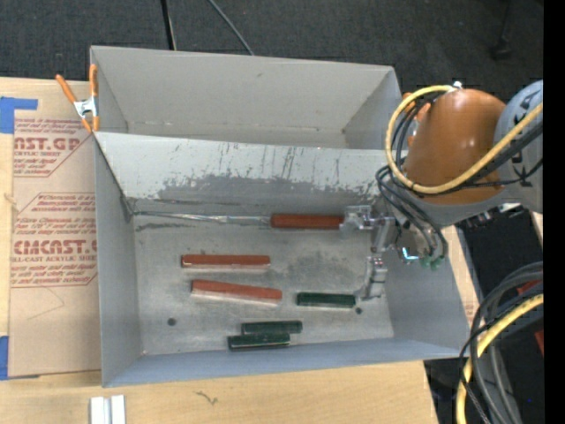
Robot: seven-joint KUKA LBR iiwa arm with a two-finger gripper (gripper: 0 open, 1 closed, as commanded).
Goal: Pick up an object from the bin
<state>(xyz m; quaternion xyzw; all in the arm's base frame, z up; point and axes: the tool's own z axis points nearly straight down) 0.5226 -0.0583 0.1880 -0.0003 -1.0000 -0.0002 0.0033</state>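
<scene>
My gripper (367, 256) is low at the right side of the bin. It looks open, with nothing between its fingers. One fingertip (357, 222) is at the right end of a red-brown bar (305, 222) that lies along the back of the bin floor. The other fingertip (373, 290) is just right of a short dark green bar (325, 300). I cannot tell whether either tip touches its bar.
Two more red-brown bars (225, 260) (236, 292) lie side by side at the middle left. Two more dark green bars rest near the front wall. The arm with its orange cover and cables hangs over the bin's right rim.
</scene>
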